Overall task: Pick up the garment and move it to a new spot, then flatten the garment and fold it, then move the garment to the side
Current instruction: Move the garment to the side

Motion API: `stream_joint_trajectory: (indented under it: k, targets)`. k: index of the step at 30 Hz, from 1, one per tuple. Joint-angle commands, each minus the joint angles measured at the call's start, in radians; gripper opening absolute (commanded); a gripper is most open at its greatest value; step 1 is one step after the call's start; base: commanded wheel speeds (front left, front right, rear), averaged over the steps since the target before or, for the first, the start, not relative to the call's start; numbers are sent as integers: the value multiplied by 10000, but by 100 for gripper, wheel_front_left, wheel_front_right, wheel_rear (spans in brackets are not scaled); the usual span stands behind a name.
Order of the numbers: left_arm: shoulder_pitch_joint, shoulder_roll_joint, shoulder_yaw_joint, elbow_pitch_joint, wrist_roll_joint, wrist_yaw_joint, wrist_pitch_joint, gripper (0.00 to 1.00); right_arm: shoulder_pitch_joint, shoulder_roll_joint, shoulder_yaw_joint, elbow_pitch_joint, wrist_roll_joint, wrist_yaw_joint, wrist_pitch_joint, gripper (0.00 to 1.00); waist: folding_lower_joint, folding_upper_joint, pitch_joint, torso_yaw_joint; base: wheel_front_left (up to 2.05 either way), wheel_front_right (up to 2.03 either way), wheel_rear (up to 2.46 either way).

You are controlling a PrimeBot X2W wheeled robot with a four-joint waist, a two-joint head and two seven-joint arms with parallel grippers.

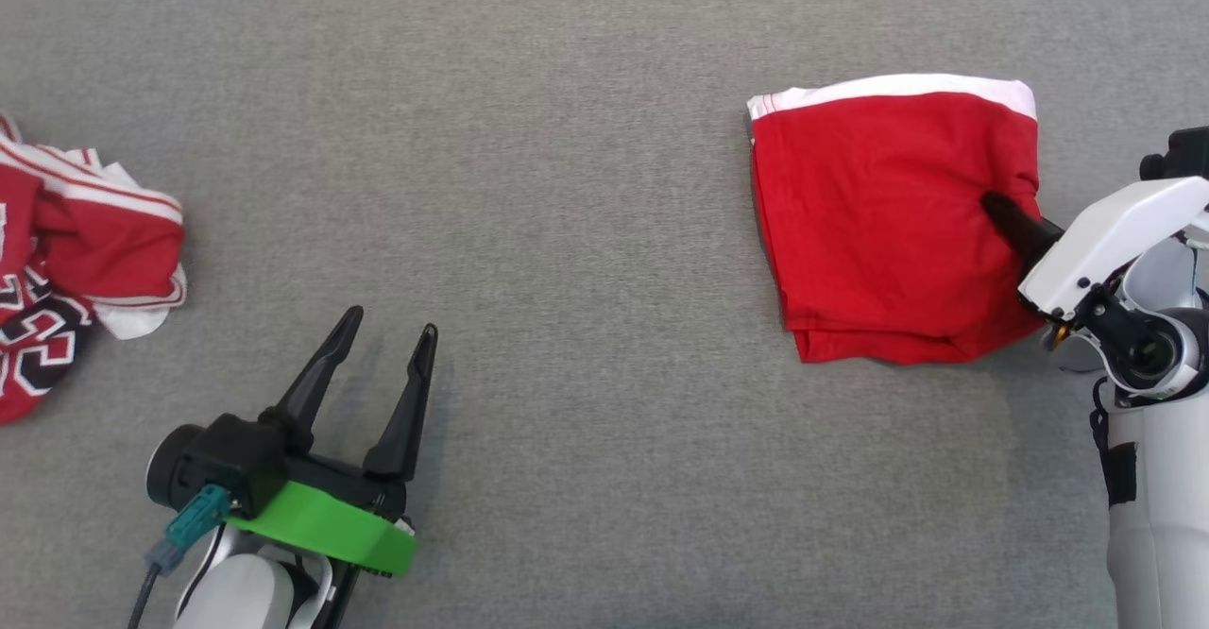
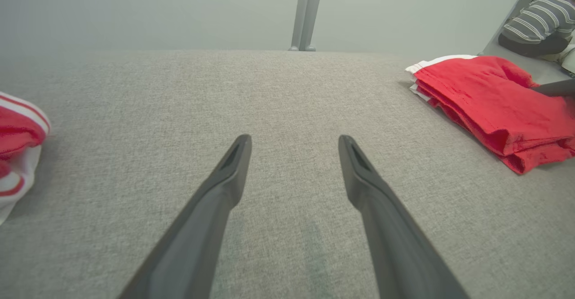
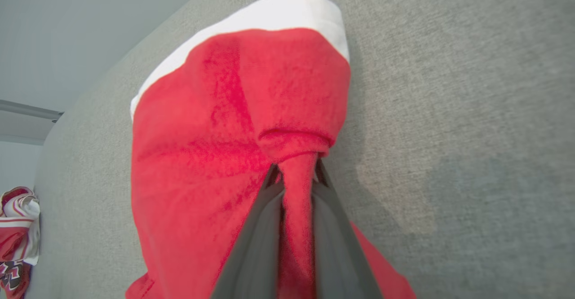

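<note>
A folded red garment [image 1: 888, 223] with a white band along its far edge lies at the right of the grey table [image 1: 586, 185]. My right gripper [image 1: 994, 206] comes in from the right and is shut on a pinch of the garment's right edge; in the right wrist view the garment [image 3: 215, 146] bunches between the fingers [image 3: 263, 227] of the right gripper [image 3: 296, 173]. The left gripper [image 1: 392, 319] hovers open over bare table at the lower left, far from the garment [image 2: 494, 101]. In its own view the left gripper [image 2: 294, 142] has nothing between the fingers.
A crumpled red and white jersey [image 1: 66, 251] with printed numbers lies at the table's left edge, also seen as the jersey [image 2: 18, 137] and the jersey [image 3: 15, 236]. A striped cloth [image 2: 539, 20] shows beyond the table. A metal post [image 2: 306, 11] stands behind the far edge.
</note>
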Motion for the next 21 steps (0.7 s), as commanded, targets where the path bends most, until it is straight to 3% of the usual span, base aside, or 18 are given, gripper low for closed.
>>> stream_joint_trajectory:
  k: [1,5,10,17,21]
  targets:
    - [93,129,77,-216,118,-10,-1,100,33,-12,12,72,82,4,-166,0,0,70,-63,-1039,0,0,0]
    - [211,383,149,-791,251,67,19,100,341,-23,-87,234,104,4,-602,0,0,70,8,-2131,0,0,0]
    - [54,578,32,-1328,322,107,296,100,603,-330,-463,460,48,4,-1004,0,0,70,188,-2880,0,0,0]
    - [-33,757,-53,-1612,195,146,889,100,4,-614,-744,537,-265,4,-1452,0,0,70,679,-3012,0,0,0]
    - [-162,900,18,-1849,192,185,1112,100,-766,-1171,-584,587,-775,3,-1529,0,0,70,1147,-2786,0,0,0]
